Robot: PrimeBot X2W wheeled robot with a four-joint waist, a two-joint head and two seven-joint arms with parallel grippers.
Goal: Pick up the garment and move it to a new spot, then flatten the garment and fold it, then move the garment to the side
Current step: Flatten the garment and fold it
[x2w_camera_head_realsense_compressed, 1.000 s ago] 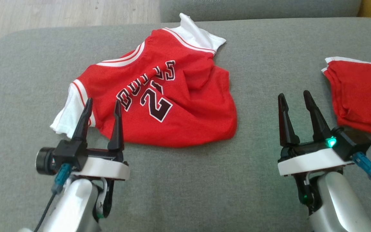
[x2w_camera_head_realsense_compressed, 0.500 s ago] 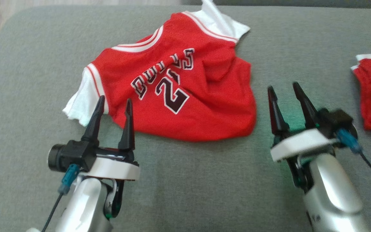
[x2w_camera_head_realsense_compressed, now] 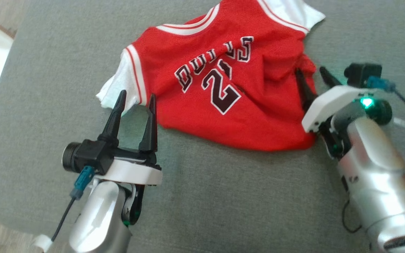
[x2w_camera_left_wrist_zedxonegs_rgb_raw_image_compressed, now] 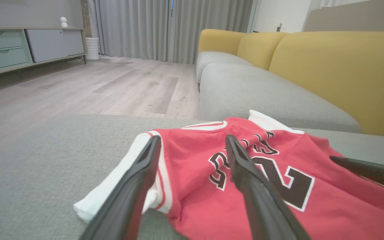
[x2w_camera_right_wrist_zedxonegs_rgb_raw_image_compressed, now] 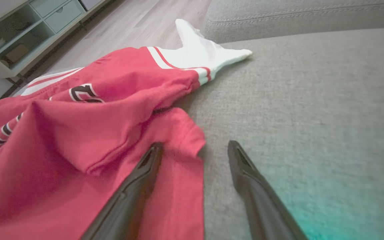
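Garment (x2w_camera_head_realsense_compressed: pixel 265 119) lies rumpled on the grey cushion (x2w_camera_head_realsense_compressed: pixel 223 200)

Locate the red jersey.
The red jersey lies crumpled on the grey cushion, upper middle of the head view, its white sleeve by the left end effector and its right edge at the right end effector.

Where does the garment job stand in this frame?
Done: nothing yet; the red basketball jersey with white sleeves lies rumpled on the grey fabric cushion. In hand: the open left gripper is at a white sleeve, the open right gripper straddles the jersey's red side edge; neither grips. Left: lifting, moving, flattening, folding, setting aside.
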